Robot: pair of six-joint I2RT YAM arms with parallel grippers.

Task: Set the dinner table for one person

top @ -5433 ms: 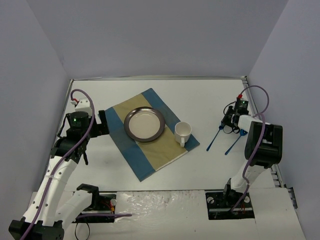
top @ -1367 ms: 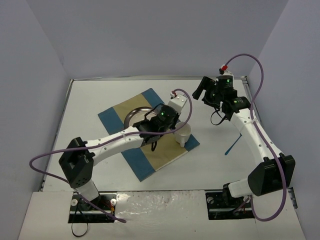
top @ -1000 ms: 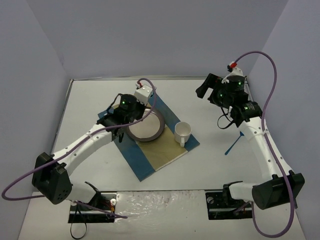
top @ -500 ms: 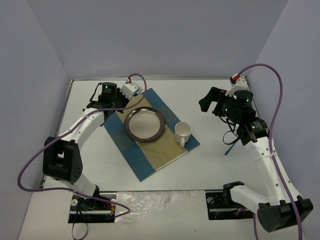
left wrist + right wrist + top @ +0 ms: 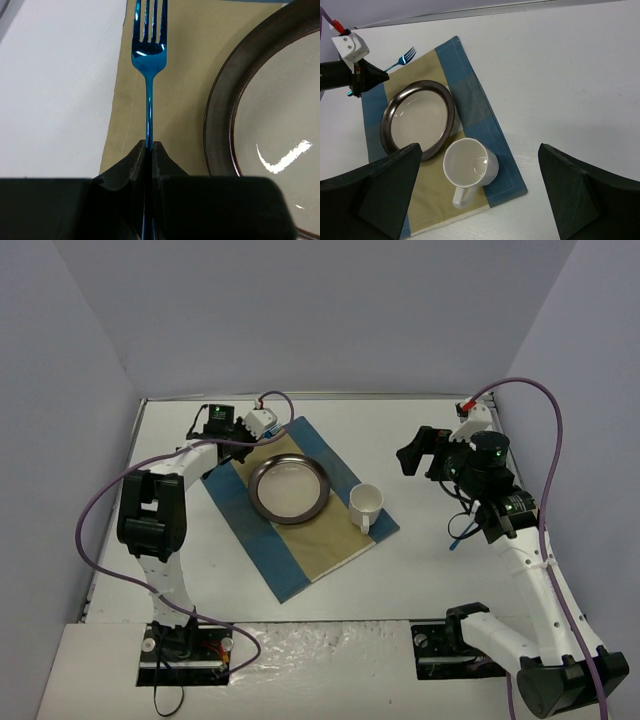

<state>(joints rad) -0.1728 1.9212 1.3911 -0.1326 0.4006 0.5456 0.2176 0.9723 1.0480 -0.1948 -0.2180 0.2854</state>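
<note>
My left gripper [image 5: 149,145] is shut on the handle of a shiny blue fork [image 5: 149,50]. The fork hangs over the tan stripe of the striped mat [image 5: 175,100], tines forward, just left of the brown-rimmed plate [image 5: 270,130]. The right wrist view shows the same fork [image 5: 402,58] sticking out of the left gripper [image 5: 386,76] at the mat's far edge. A white mug [image 5: 470,165] stands on the mat beside the plate [image 5: 417,117]. My right gripper [image 5: 479,147] is open and empty, high over the dinner table [image 5: 420,575]. From above, the left gripper [image 5: 240,443] is at the mat's far left.
A second blue utensil [image 5: 457,533] lies on the white tabletop under the right arm. The thin metal rim [image 5: 310,396] and pale grey walls close in the far side and both flanks. The mat [image 5: 300,540] lies at an angle in the middle.
The left arm has swung from over the plate to the mat's far left edge, carrying the fork. The right arm has drawn back toward the near right with its jaws still open.
</note>
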